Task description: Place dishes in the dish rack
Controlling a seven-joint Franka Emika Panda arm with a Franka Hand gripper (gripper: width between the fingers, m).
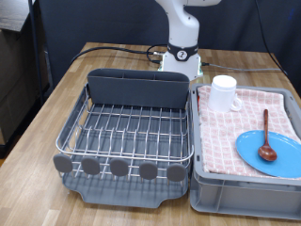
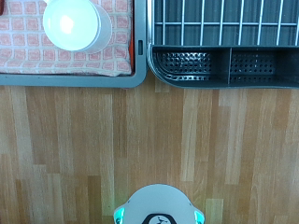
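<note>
The dish rack (image 1: 136, 87) stands on the wooden table at the exterior view's left, and its wire bed holds nothing. A white mug (image 1: 223, 92) stands upside down on the checked cloth in the grey crate (image 1: 245, 193) to the rack's right. The light-blue plate (image 1: 282, 151) lies at the crate's near right with the dark wooden spoon (image 1: 267, 137) resting on it. In the wrist view the mug (image 2: 77, 24) and the rack's grey back compartment (image 2: 224, 63) show from high above. The gripper shows in neither view; the arm rises out of the exterior view's top.
The robot's base (image 1: 182, 58) stands behind the rack and crate, with a black cable running to the left. It also shows in the wrist view (image 2: 159, 207). Bare wooden table (image 2: 140, 140) lies between the base and the crate. The red-and-white cloth (image 1: 235, 132) lines the crate.
</note>
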